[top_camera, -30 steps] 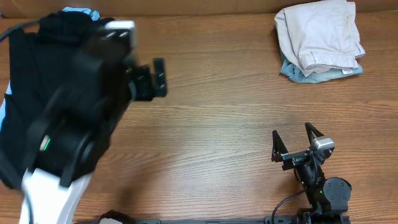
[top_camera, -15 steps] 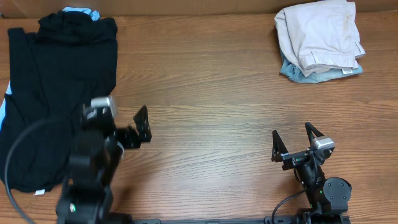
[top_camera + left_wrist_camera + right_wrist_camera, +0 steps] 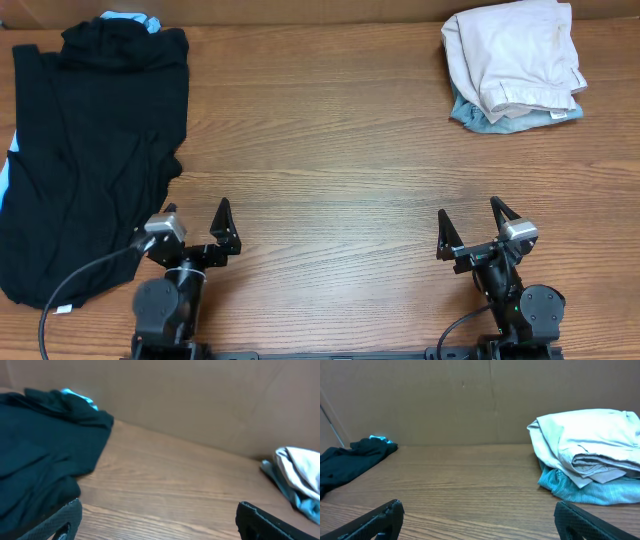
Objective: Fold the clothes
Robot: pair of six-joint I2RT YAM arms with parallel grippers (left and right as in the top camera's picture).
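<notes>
At the near edge, the left gripper [image 3: 193,224] and the right gripper [image 3: 470,222] both stand with fingers spread wide and hold nothing. Their bases are cut off by the frame. At the table's [image 3: 330,150] far right the cream shorts [image 3: 515,55] lie bunched, covering most of a light-blue denim piece [image 3: 472,115]. A black garment [image 3: 90,150] at the left runs off the edge.

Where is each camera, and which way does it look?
Overhead: above the table, looking down; left gripper and right gripper show.
Left wrist: low on the left arm, facing the back wall; own fingers show.
Right wrist: low on the right arm, facing likewise; own fingers show.
Shared: all see the black garment and cream shorts.
</notes>
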